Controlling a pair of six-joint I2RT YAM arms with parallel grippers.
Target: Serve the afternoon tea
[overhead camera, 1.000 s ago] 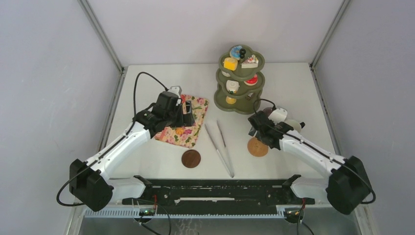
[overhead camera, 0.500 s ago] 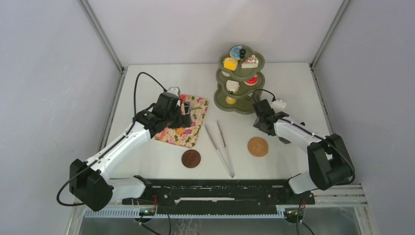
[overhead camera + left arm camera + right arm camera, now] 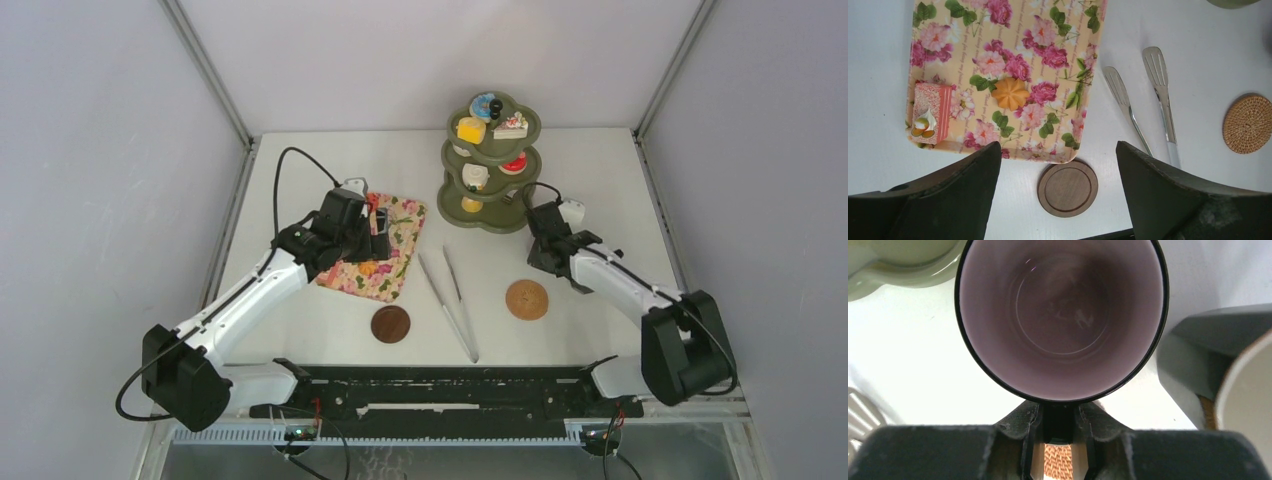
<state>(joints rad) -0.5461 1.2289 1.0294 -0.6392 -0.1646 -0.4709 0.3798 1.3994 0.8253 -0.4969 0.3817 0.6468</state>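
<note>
The right pincer (image 3: 1058, 426) is clenched on the handle of the mauve mug (image 3: 1062, 315), directly ahead of it, with the woven coaster (image 3: 527, 299) behind it on the bench (image 3: 330, 170), toward that arm's base.

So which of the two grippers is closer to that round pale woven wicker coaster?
Right. The right gripper, gripping the mauve mug by its handle, sits just beyond the woven coaster. The left gripper hangs open over the floral rectangular tray, well off to the coaster's left.
</note>
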